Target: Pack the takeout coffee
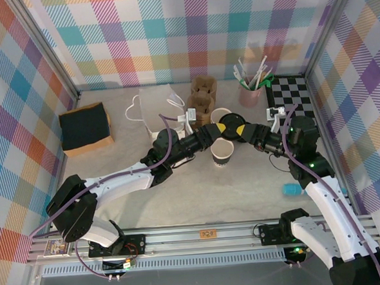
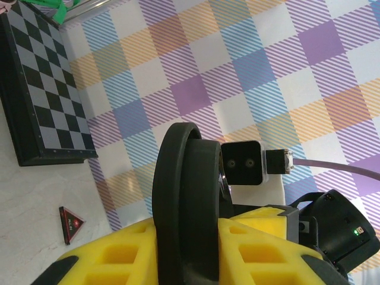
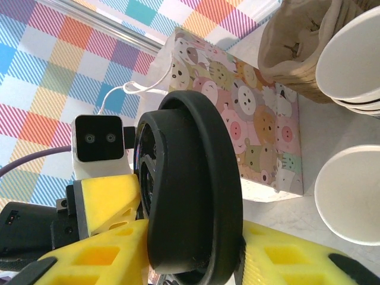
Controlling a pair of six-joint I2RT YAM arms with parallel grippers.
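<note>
Left gripper point(image 1: 223, 126) clamps one black lid point(image 1: 231, 120), held edge-on; right gripper point(image 1: 240, 128) brackets the same lid, its grip unclear. From above, one takeout coffee cup point(image 1: 223, 153) stands open-topped at 6 o'clock of them. Right wrist shows a bear-print bag point(image 3: 249, 101); left wrist shows one red triangular sticker point(image 2: 71, 224), its text unreadable
</note>
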